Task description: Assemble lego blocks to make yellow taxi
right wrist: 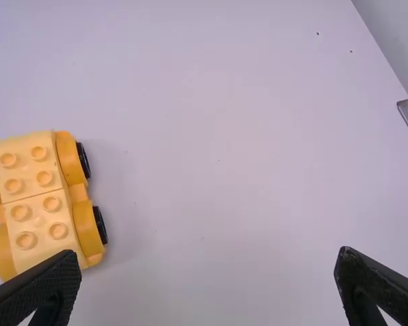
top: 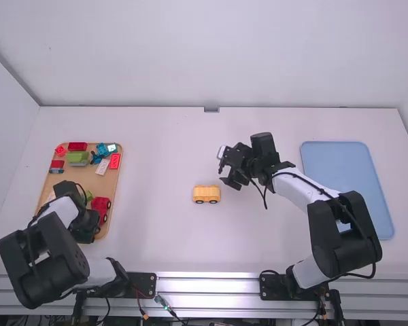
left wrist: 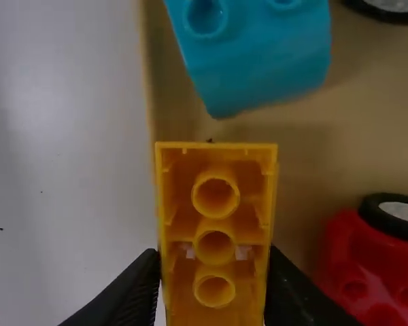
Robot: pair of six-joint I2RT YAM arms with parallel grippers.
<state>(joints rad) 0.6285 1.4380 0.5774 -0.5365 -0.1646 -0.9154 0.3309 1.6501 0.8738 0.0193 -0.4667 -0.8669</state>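
My left gripper (top: 87, 227) is low over the near end of the wooden tray. In the left wrist view, the left gripper (left wrist: 214, 292) is part open around a yellow block (left wrist: 216, 224) whose hollow underside faces the camera. A yellow wheeled car base (top: 206, 194) stands on the table near the middle. My right gripper (top: 232, 178) is just beyond and to the right of it, open. In the right wrist view, the right gripper (right wrist: 207, 278) has its fingers wide apart with nothing between them, and the car base (right wrist: 44, 200) with studded top lies by one finger.
The wooden tray (top: 115, 178) on the left holds red, green, blue and white blocks and a red car (top: 102, 208). In the left wrist view, a teal block (left wrist: 258, 61) and a red wheeled piece (left wrist: 367, 261) are close by. A blue tray (top: 340, 159) lies at right.
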